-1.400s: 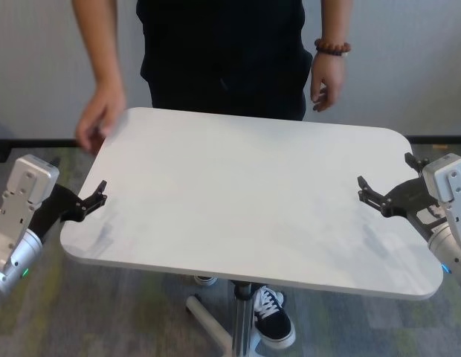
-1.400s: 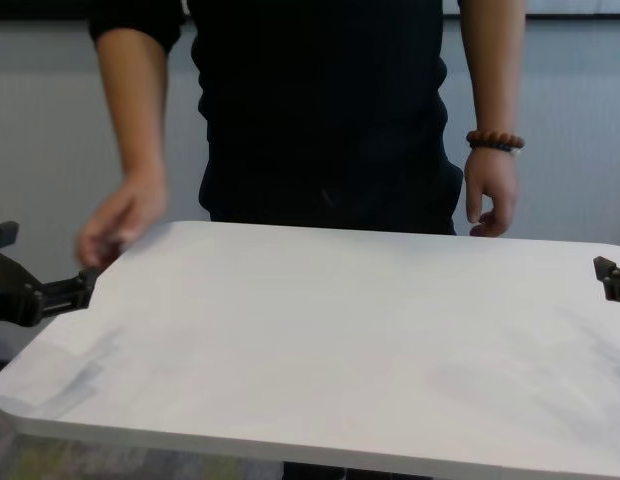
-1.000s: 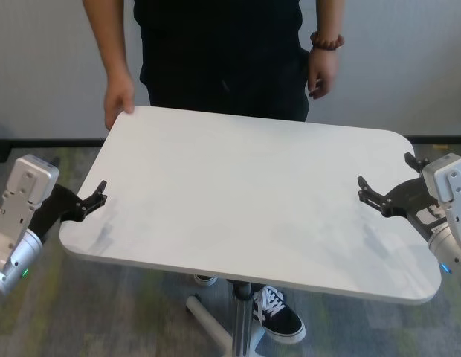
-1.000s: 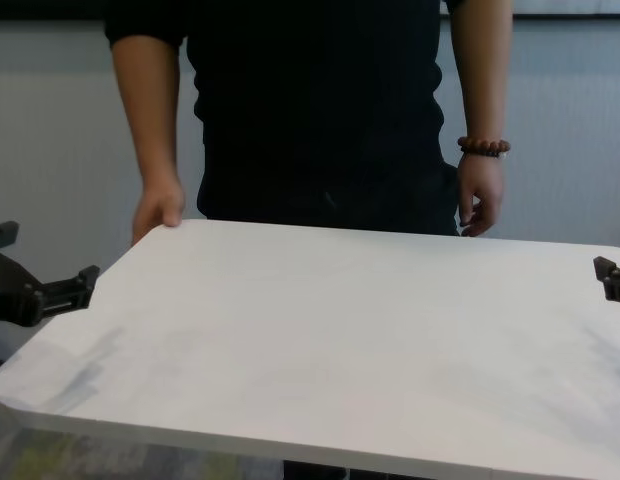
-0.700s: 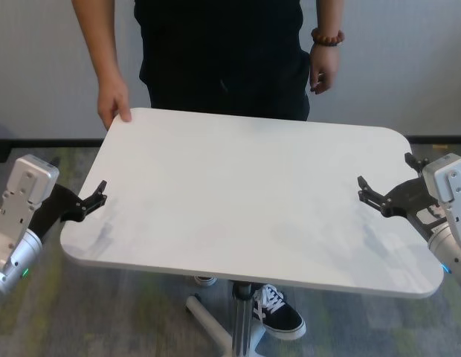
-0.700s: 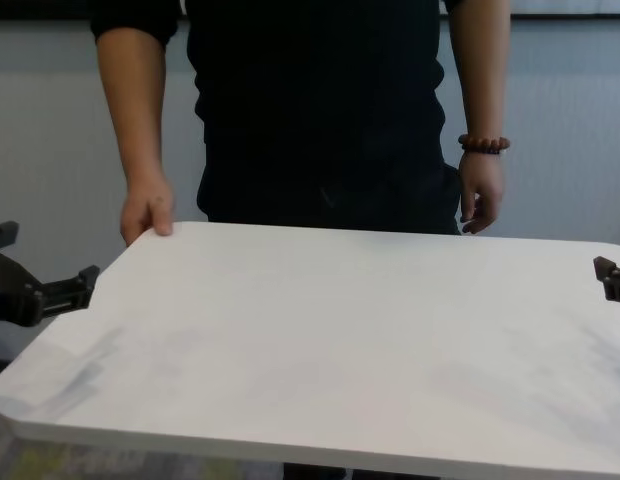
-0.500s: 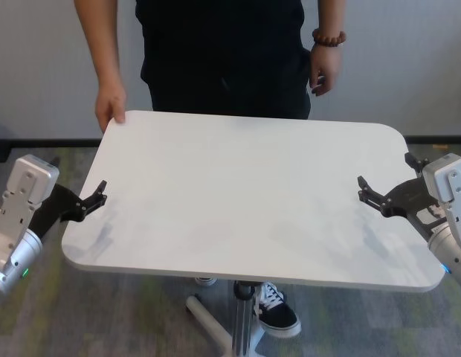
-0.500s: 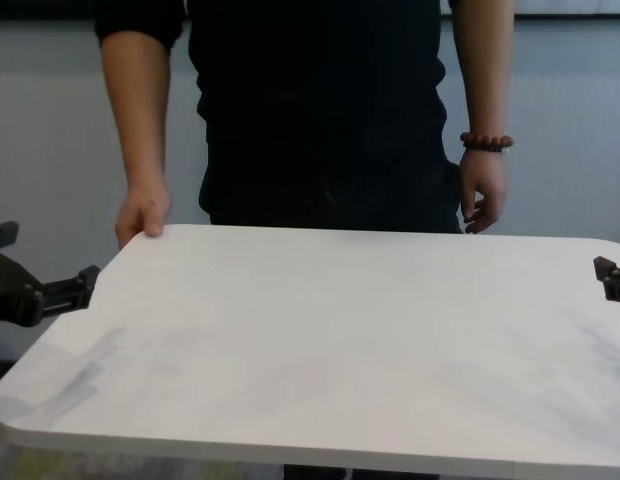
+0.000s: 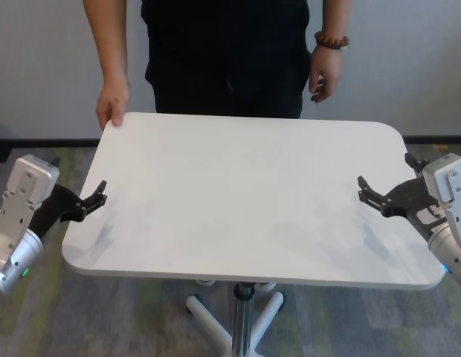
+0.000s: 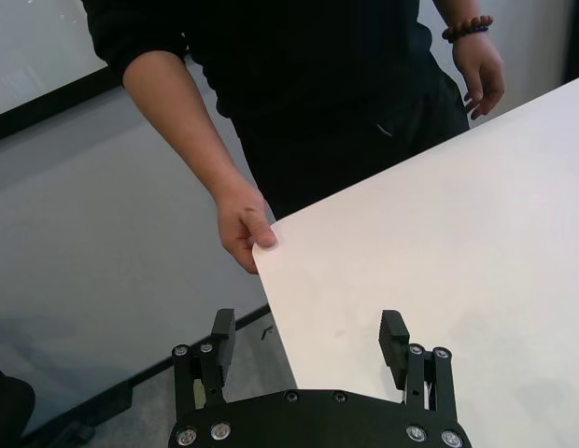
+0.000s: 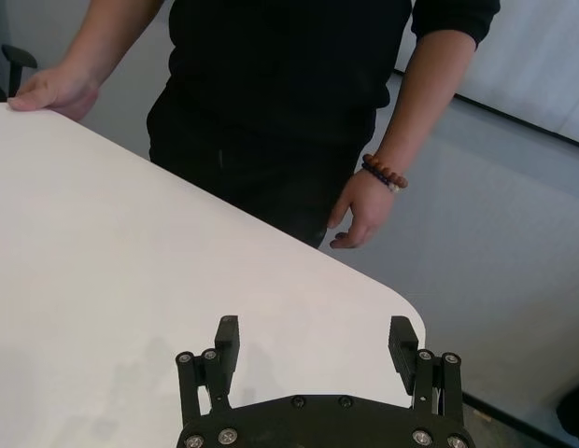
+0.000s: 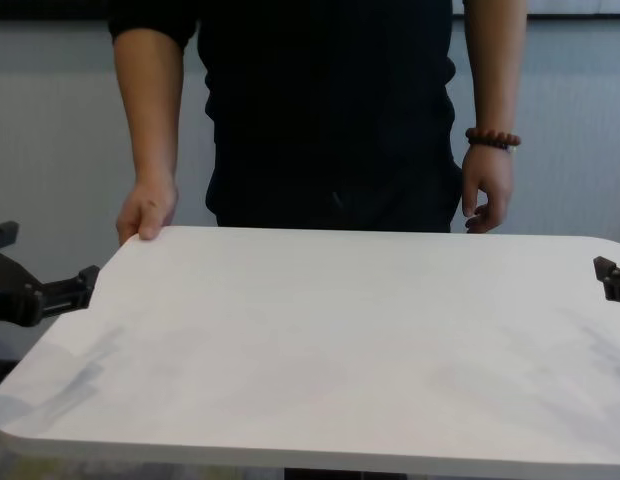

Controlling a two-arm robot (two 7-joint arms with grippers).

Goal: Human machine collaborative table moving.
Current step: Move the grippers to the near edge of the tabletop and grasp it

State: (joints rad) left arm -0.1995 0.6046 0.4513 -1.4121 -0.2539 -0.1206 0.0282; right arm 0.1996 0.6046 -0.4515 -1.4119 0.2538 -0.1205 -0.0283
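Observation:
The white table (image 9: 238,201) stands between my two arms. The human (image 9: 223,44) in a black shirt stands at its far side. One hand (image 9: 111,108) holds the far left corner. The other hand (image 9: 326,74), with a bead bracelet, hangs free of the table. My left gripper (image 9: 78,197) is open at the table's left edge. In the left wrist view (image 10: 308,341) the edge runs between its fingers. My right gripper (image 9: 385,175) is open at the right edge, holding nothing. In the right wrist view (image 11: 315,341) it faces the far right corner.
The silver centre pole and its star-shaped foot (image 9: 242,316) show under the near edge. The floor is grey-green carpet. A pale wall with a dark skirting strip runs close behind the human.
The human's hand has come to rest on the far left corner. The tabletop has turned and now sits squarer to me. The human's shoes under the table are now mostly hidden. Both arms are unmoved.

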